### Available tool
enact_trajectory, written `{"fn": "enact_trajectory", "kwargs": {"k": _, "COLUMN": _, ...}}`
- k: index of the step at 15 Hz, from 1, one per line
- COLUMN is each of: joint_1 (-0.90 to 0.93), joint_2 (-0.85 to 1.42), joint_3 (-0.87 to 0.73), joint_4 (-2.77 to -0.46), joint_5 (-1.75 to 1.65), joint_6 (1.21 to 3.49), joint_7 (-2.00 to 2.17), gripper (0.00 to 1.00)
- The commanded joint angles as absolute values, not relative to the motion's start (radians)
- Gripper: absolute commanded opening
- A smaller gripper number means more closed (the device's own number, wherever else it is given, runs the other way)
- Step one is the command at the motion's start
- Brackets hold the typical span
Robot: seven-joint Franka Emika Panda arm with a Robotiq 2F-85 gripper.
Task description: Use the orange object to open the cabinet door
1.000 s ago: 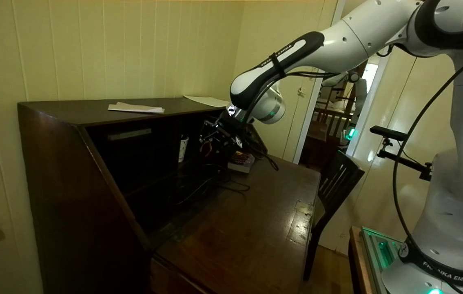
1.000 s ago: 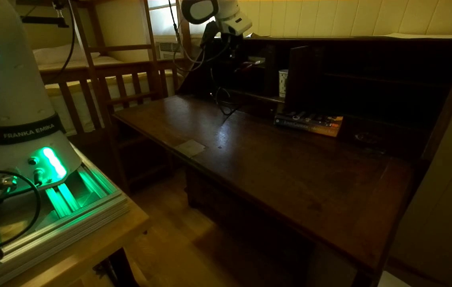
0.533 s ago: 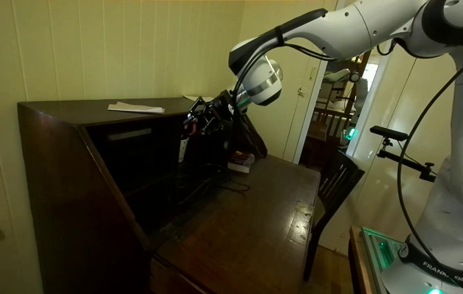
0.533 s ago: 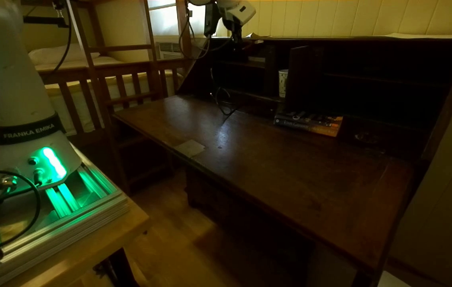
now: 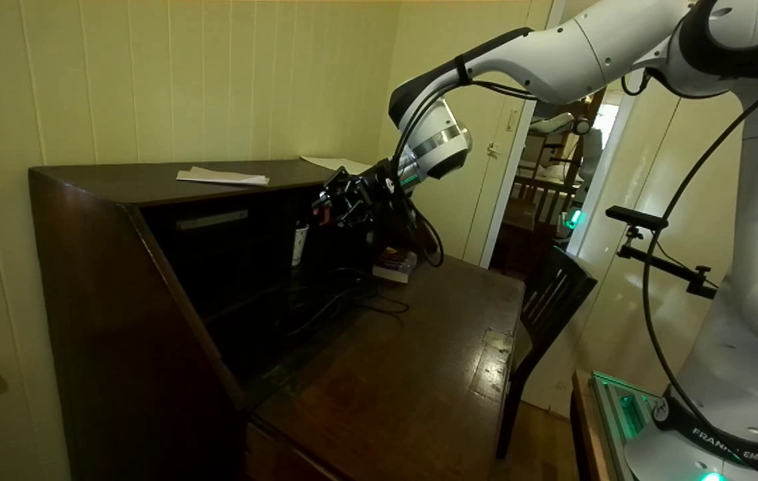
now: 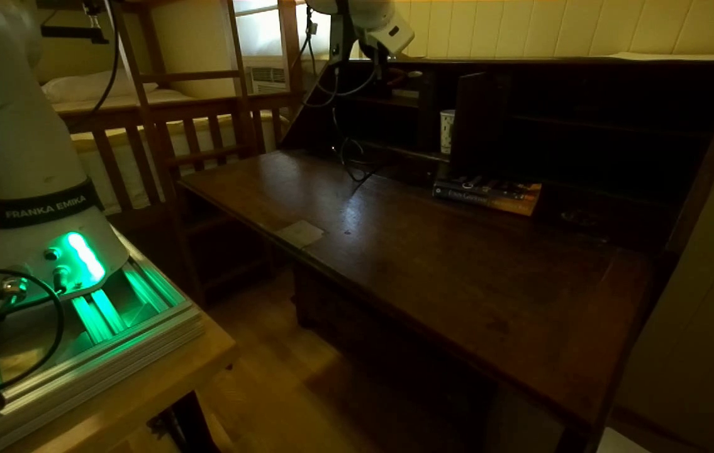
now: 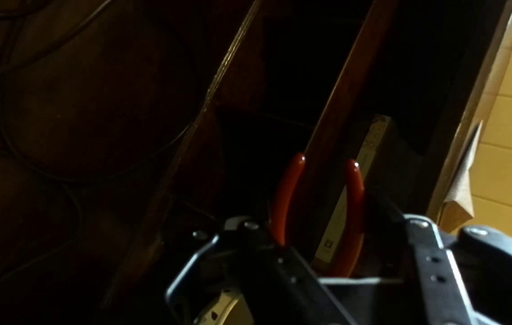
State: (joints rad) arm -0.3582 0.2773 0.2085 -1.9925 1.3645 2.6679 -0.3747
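Note:
The orange object (image 7: 289, 194), a tool with two curved red-orange handles, is in the wrist view, its handles pointing away from me. My gripper (image 7: 321, 216) is shut on it, fingers against the outer sides of the handles; its other end is hidden. In an exterior view the gripper (image 5: 337, 204) hangs before the upper compartments, with the orange object (image 5: 323, 214) at its tip. The cabinet door (image 6: 471, 119), a narrow dark upright panel, juts out from the compartments in an exterior view. The gripper is apart from it, on the side of the cup.
A patterned cup (image 6: 448, 131) stands beside the door, and books (image 6: 489, 194) lie below it. Loose black cables (image 5: 345, 300) trail over the writing flap (image 5: 412, 361). A pale-spined item (image 7: 355, 194) lies in a shelf compartment. Papers (image 5: 222, 176) lie on the desk top.
My gripper has risen and swung round with the orange object, then come slightly back and down. In an exterior view the wrist has shifted to the right. The door has not moved.

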Motion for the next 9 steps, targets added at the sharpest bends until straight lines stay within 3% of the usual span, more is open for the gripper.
{"fn": "enact_trajectory", "kwargs": {"k": 1, "joint_1": -0.373, "joint_2": 0.266, "joint_3": 0.216, "joint_4": -2.026, "joint_5": 1.456, "joint_6": 2.665, "joint_7": -0.422, "gripper": 0.29}}
{"fn": "enact_trajectory", "kwargs": {"k": 9, "joint_1": -0.339, "joint_2": 0.192, "joint_3": 0.213, "joint_4": -2.005, "joint_5": 1.438, "joint_6": 2.938, "joint_7": -0.397, "gripper": 0.29}}
